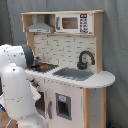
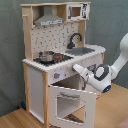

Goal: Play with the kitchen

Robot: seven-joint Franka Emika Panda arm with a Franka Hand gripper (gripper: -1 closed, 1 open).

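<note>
end effector (image 2: 78,68) beside kitchen (image 2: 60,47) knobs
</note>
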